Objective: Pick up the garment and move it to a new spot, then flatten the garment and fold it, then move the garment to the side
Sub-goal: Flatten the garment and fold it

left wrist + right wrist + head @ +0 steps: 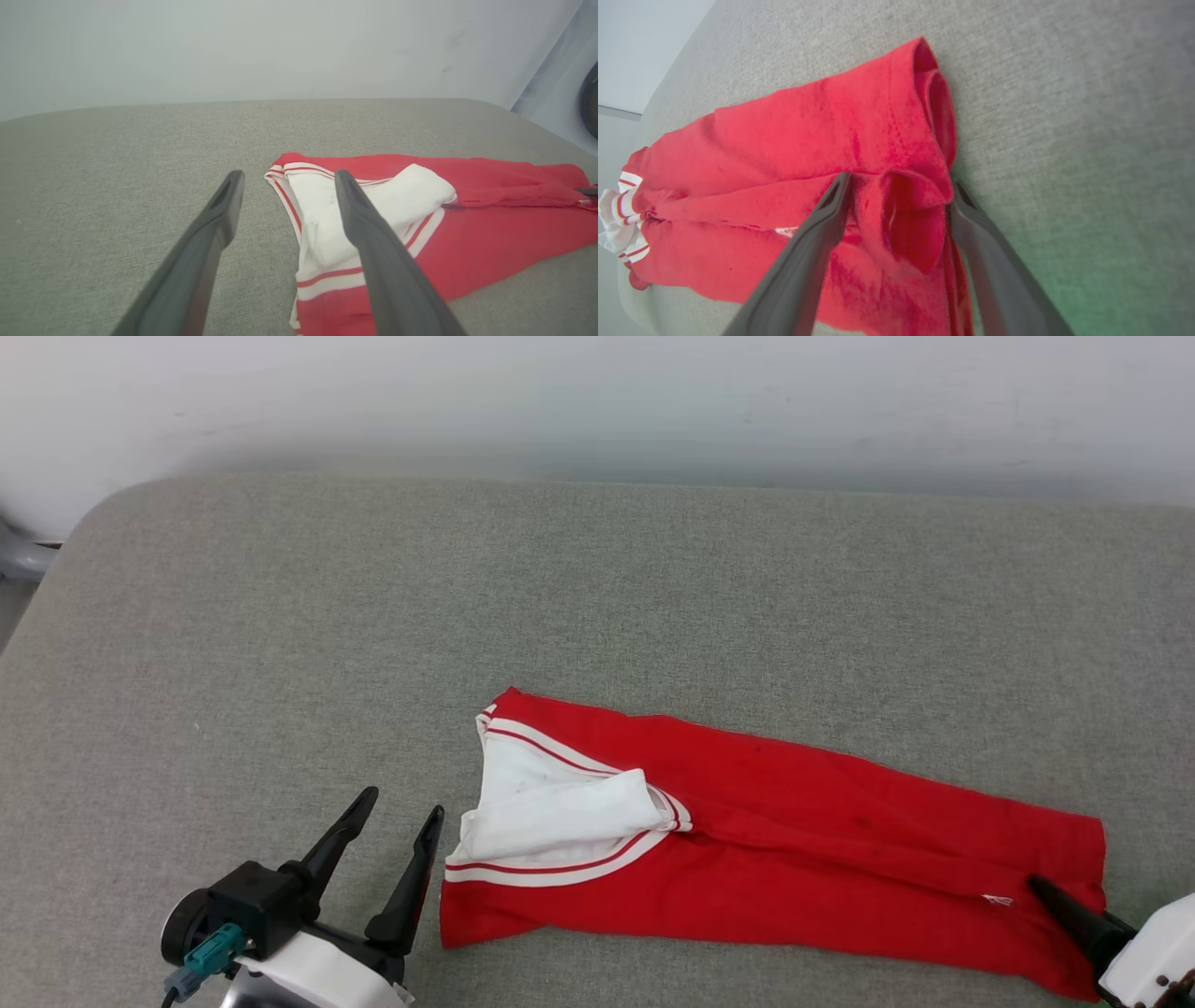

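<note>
The shirt lies on the grey padded surface near its front edge, right of the middle. It is already folded lengthwise into a long red strip. The white sleeve with its striped trim is tucked on top at the strip's left end, and the hem end reaches toward the front right corner.

The left gripper hovers just beside the sleeve end with its fingers spread apart, holding nothing. The right gripper is at the hem end. Its fingers are also apart and straddle a raised fold of red cloth without pinching it.

The lengthwise folds look done, so the step in hand seems to be the last fold, bringing one end over the other. After that comes the shift to the side.

That next move calls for only the right gripper to close on all the layers at the hem end. It must take the whole stack, not only the loose upper flap, or the strip will open as it lifts
</note>
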`<state>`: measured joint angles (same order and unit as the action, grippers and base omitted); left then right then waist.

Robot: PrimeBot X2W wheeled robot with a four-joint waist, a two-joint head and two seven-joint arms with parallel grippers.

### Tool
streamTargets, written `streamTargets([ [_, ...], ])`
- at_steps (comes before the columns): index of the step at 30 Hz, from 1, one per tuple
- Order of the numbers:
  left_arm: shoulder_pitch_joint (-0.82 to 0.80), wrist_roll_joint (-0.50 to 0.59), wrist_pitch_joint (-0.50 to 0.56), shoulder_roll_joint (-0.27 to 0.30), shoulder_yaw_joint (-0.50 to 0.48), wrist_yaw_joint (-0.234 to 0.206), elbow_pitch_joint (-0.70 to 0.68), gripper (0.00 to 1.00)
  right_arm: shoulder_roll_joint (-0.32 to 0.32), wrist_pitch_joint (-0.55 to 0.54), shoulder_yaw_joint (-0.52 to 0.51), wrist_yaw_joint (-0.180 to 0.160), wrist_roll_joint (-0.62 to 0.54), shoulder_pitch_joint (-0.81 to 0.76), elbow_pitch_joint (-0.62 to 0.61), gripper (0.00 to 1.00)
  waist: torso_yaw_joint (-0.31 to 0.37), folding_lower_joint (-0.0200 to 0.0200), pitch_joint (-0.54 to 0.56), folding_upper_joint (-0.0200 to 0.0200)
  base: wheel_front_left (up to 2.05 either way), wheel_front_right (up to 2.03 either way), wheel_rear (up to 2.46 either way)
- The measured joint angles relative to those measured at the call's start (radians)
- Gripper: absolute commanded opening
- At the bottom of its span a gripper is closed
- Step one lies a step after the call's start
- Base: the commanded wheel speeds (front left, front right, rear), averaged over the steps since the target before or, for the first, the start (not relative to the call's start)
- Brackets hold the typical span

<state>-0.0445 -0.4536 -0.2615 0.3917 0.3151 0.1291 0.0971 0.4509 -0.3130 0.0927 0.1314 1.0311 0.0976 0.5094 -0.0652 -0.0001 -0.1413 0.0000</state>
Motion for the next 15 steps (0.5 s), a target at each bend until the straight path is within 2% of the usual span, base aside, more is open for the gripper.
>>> streamTargets([
  [1,-0.002,0.0,0.0,0.0,0.002,0.0,0.002,1.0,0.001,-0.007,0.006,0.0,-0.001,0.005,0.003,0.94,-0.001,0.0,-0.001,0.0,0.0,0.0,0.0],
  [2,-0.003,0.0,0.0,0.0,0.003,0.0,0.007,1.0,0.004,-0.017,0.011,0.0,-0.003,0.007,0.008,0.6,-0.003,0.0,-0.002,0.0,0.0,0.0,0.0],
  [4,-0.005,-0.001,0.0,0.0,0.007,0.0,0.014,1.0,0.007,-0.022,0.013,0.0,-0.009,0.014,0.018,0.39,-0.006,0.0,-0.003,0.0,0.0,0.0,0.0],
  [5,-0.006,-0.001,0.0,0.0,0.007,0.0,0.017,1.0,0.007,-0.022,0.016,-0.001,-0.012,0.018,0.021,0.17,-0.007,0.0001,-0.003,0.0,0.0,0.0,0.0],
  [6,-0.007,-0.002,0.0,0.001,0.008,0.0,0.019,1.0,0.008,-0.024,0.022,0.0,-0.012,0.021,0.025,0.0,-0.007,0.0,-0.003,0.0,0.0,0.0,0.0],
  [15,-0.008,-0.017,0.0,0.002,0.01,0.0,0.032,1.0,0.022,-0.03,0.044,0.0,0.003,0.028,0.015,0.0,-0.004,0.0001,-0.007,0.0,0.0,0.0,0.0],
])
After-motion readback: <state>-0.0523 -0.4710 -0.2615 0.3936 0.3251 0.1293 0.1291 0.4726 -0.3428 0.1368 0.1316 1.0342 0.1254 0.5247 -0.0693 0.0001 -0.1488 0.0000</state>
